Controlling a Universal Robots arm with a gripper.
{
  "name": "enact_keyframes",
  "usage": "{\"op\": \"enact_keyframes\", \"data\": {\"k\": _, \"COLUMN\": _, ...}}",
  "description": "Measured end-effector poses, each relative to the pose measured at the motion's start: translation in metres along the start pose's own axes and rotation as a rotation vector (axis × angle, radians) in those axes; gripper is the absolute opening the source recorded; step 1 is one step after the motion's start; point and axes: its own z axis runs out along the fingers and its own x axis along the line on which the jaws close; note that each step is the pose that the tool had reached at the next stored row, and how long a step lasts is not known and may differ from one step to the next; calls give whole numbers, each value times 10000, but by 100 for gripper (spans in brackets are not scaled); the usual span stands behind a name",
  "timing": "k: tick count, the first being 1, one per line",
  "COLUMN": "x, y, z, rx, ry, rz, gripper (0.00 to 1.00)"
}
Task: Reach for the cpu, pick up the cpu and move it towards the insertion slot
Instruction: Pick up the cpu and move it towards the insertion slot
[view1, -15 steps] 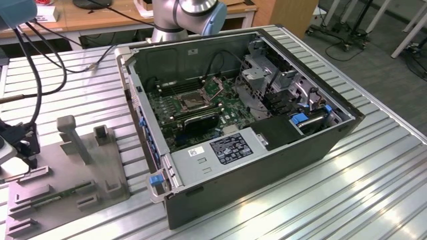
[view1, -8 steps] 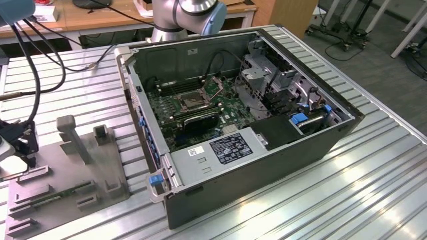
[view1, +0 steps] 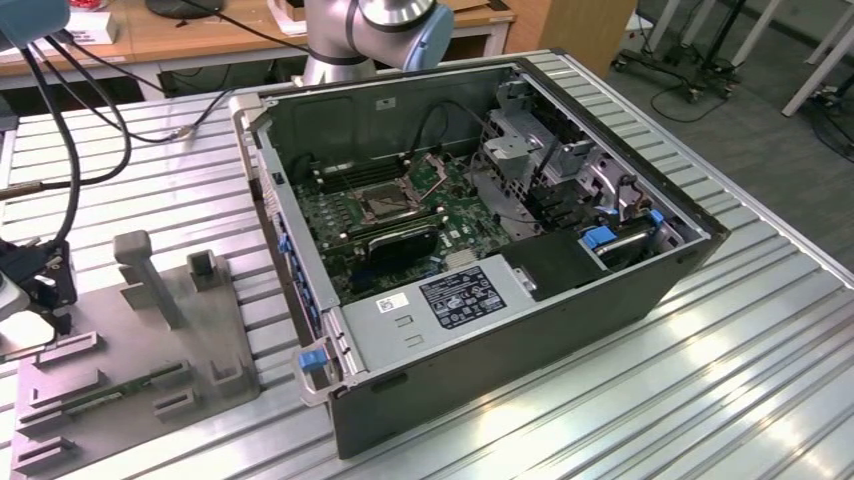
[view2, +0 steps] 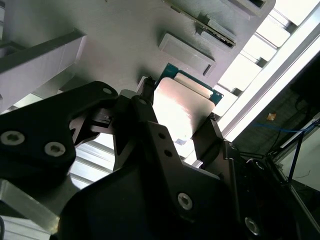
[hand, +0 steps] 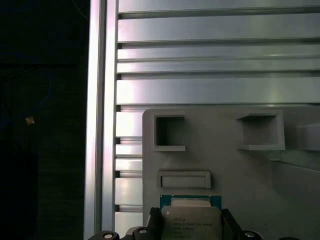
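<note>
The cpu (hand: 191, 224) is a small square chip with a pale silver top and a green rim, lying at the near edge of the grey plastic tray (hand: 225, 165). In both wrist views my gripper (hand: 191, 231) has one black finger against each side of the chip. In the second wrist view the cpu (view2: 181, 105) sits between the fingertips (view2: 209, 131) of my gripper (view2: 177, 115), just over the tray. The gripper (view1: 38, 295) is at the exterior view's far left edge. The insertion slot (view1: 378, 203), a metal-framed socket, lies on the green motherboard inside the open case.
The open computer case (view1: 534, 300) takes up the table's middle, with the arm's base (view1: 350, 40) behind it. The tray (view1: 134, 350) has upright posts and a green memory strip (view1: 120, 385). Black cables (view1: 60, 120) hang at the left. The slatted table's edge (hand: 97, 125) runs beside the tray.
</note>
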Motion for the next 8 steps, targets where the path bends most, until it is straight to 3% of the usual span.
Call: {"op": "enact_keyframes", "data": {"k": 8, "x": -1, "y": 1, "z": -20, "rx": 1, "ry": 1, "rz": 0, "gripper": 55}}
